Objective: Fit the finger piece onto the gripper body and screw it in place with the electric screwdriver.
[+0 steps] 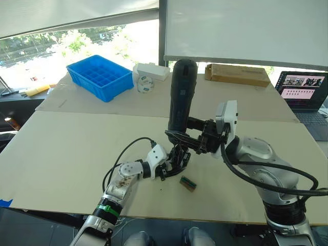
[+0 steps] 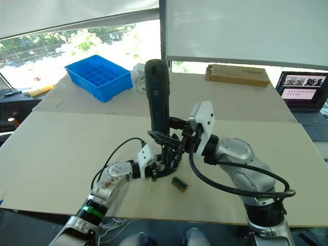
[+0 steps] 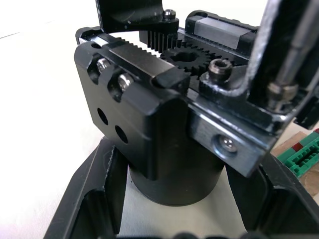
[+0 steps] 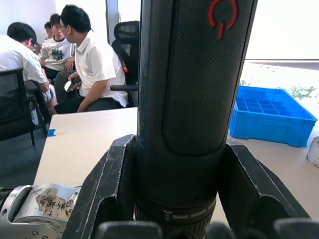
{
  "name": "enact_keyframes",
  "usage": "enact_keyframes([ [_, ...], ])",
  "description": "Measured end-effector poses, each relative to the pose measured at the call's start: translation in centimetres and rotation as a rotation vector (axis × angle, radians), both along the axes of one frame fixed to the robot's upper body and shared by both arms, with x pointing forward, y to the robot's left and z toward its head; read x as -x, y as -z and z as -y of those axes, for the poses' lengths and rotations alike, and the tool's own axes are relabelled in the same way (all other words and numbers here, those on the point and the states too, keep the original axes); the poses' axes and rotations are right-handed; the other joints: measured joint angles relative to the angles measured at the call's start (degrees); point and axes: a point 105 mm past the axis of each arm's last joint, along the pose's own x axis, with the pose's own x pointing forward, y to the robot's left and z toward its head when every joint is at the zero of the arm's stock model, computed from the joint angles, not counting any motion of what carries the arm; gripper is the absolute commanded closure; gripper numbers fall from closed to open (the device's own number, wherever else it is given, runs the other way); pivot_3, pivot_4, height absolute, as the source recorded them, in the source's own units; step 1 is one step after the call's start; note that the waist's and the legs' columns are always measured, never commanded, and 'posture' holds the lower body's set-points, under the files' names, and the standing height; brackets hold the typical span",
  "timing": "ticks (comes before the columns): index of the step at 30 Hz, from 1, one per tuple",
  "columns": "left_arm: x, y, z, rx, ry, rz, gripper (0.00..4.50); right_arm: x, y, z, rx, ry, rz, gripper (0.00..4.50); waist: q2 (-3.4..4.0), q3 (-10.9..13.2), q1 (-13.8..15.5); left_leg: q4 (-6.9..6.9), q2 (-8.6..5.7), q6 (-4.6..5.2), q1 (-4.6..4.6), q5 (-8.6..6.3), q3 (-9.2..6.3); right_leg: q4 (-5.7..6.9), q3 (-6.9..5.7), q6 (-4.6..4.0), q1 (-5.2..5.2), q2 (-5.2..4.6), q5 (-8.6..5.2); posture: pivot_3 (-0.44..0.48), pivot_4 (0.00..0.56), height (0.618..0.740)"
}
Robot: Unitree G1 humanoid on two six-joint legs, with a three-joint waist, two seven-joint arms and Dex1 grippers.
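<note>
We see the right gripper clamped on the electric screwdriver, upright, bit down over the gripper body, which sits on the table with the left gripper closed around its round base. The finger piece is probably already seated; we can't tell. Risks as we judge them: bit slips off the screw if tilted, or torque spins the body in the left grip, knocking it toward the green-and-brown block just beside it.

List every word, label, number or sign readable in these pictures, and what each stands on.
No words or numbers can be read.
Red power symbol, a broken ring with a bar: on the electric screwdriver.
Laptop screen: content too small to read.
White roll beside the blue tray: markings too small to read.
</note>
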Motion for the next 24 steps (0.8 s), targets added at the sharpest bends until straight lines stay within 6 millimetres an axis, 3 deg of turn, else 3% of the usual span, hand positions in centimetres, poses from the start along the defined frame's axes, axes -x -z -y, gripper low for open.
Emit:
enact_keyframes([
  [24, 0.0, 0.5, -0.1, -0.009, -0.002, -0.02, 2.19, 0.4, 1.2, -0.5, 0.032, 0.013, -0.009, 2.6, 0.31, -0.86, 0.1, -0.31, 0.01, -0.01, 0.37, -0.01, -0.01, -0.08, 0.02, -0.09, 0.2, -0.3, -0.1, 0.0, 0.15, 0.74],
])
